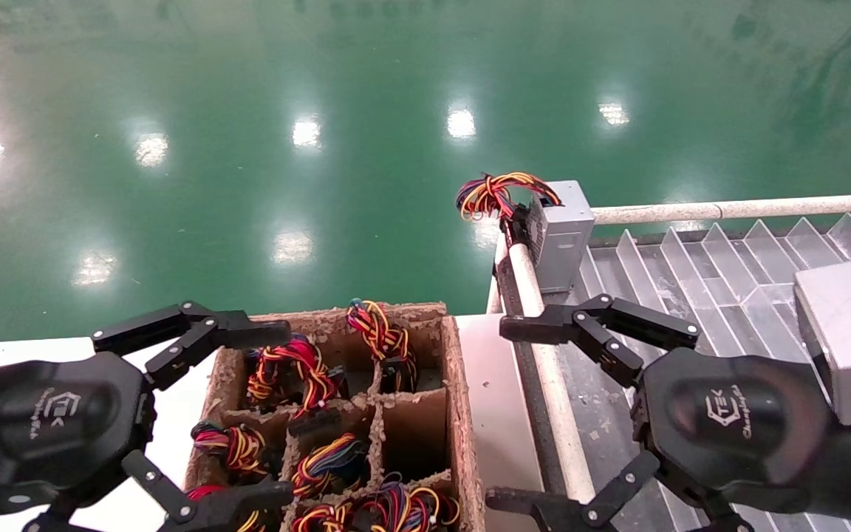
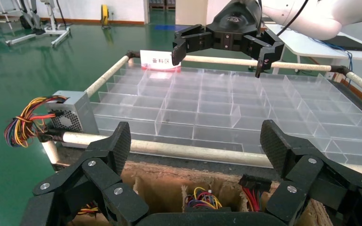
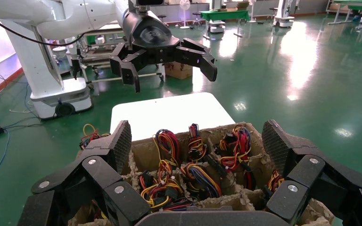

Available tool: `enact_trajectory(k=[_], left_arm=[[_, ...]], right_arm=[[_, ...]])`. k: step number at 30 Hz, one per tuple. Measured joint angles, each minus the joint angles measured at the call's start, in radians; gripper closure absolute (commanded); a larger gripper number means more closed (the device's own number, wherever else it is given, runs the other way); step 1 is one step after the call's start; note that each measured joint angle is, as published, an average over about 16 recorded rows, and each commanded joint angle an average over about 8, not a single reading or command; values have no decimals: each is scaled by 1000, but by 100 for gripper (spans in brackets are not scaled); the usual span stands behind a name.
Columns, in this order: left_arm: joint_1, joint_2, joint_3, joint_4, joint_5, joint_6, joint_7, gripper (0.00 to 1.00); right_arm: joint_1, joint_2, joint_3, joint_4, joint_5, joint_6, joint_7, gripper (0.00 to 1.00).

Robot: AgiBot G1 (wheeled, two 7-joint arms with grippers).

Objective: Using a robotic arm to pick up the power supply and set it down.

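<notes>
Cardboard crate packed with wire bundles. One grey power supply parked beyond it on the clear tray's corner. Two end effectors, left and right, both spread wide, holding nothing.

Left claw and right claw agape

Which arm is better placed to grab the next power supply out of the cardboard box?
Left, probably. The left claw hangs open right over the box of power supplies. The right claw is also open but sits off the box's side, over the tray.
</notes>
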Motion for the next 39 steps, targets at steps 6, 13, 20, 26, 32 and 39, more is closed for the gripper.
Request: enact_trajectory(k=[6, 13, 20, 26, 32, 39], left_arm=[[0, 0, 0, 0, 0, 0, 0, 0], [0, 0, 0, 0, 0, 0, 0, 50], [0, 0, 0, 0, 0, 0, 0, 100], [0, 0, 0, 0, 0, 0, 0, 100], [0, 0, 0, 0, 0, 0, 0, 100], [0, 0, 0, 0, 0, 0, 0, 100]], right_arm=[[0, 0, 0, 0, 0, 0, 0, 0], [0, 0, 0, 0, 0, 0, 0, 0], [4, -8, -5, -3, -8, 6, 1, 0], [31, -51, -31, -34, -53, 31, -1, 0], [90, -148, -79, -127, -129, 61, -24, 0], [190, -313, -145, -335, -218, 65, -99, 0]])
